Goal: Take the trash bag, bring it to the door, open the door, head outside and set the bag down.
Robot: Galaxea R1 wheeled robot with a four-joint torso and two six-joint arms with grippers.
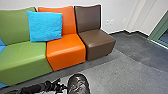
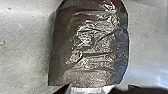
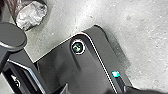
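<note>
In the head view my left gripper (image 1: 61, 87) is at the bottom, at the end of the dark arm coming in from the left. The dark, shiny trash bag (image 1: 78, 84) hangs right beside it. Large and wrinkled, the same trash bag (image 2: 87, 42) shows in the left wrist view, with my left gripper (image 2: 87, 87) shut on it. A crumpled, pale end of the trash bag (image 3: 31, 15) appears in the right wrist view. My right gripper (image 3: 94, 90) is partly visible there, over the robot's own dark base.
A row of seats stands ahead: green (image 1: 22, 56), orange (image 1: 65, 50) and brown (image 1: 96, 42), with a blue cushion (image 1: 45, 26) on the row. Grey floor (image 1: 125, 72) stretches to the right. A green frame (image 1: 160, 27) with glass is at the far right.
</note>
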